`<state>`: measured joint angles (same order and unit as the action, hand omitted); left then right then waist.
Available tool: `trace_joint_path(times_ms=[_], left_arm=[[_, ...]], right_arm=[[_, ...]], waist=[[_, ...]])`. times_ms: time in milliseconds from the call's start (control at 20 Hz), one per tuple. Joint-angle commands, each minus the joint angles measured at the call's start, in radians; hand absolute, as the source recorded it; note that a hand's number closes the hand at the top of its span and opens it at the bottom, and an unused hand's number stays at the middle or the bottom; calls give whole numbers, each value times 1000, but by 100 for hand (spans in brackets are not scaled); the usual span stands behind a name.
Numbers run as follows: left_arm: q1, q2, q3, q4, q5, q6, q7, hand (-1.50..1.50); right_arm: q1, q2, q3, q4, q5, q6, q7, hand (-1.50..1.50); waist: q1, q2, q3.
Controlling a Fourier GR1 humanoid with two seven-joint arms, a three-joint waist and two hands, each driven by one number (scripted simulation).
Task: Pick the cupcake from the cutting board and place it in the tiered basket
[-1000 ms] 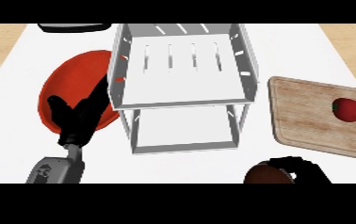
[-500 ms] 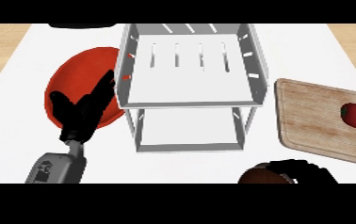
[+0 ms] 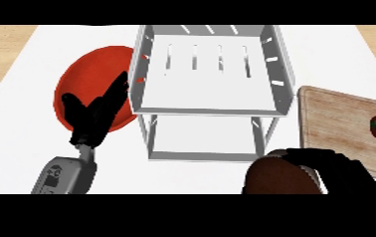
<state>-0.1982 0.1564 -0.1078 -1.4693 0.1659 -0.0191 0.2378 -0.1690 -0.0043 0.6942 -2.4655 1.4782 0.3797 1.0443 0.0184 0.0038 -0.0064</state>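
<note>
A tiered basket point(image 3: 209, 76) stands at the counter's point(image 3: 44, 121) centre, a plate point(image 3: 92, 89) just left of it and a cutting board point(image 3: 330, 121) to its right; the cupcake point(image 3: 277, 177) sits in front, near the lower edge.

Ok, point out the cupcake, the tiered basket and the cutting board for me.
cupcake point(image 3: 273, 177), head view, on its brown side below the right hand.
tiered basket point(image 3: 209, 84), head view, on the upper tier's floor.
cutting board point(image 3: 330, 119), head view, on its bare wood.
</note>
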Motion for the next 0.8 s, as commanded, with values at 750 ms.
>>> trace_joint_path(times_ms=[750], left_arm=[[-10,-44,-19,17,-32,17,-21,0]], right_arm=[[-713,4,-536,700,-525,-222,101,150]], waist=[[15,4,6]])
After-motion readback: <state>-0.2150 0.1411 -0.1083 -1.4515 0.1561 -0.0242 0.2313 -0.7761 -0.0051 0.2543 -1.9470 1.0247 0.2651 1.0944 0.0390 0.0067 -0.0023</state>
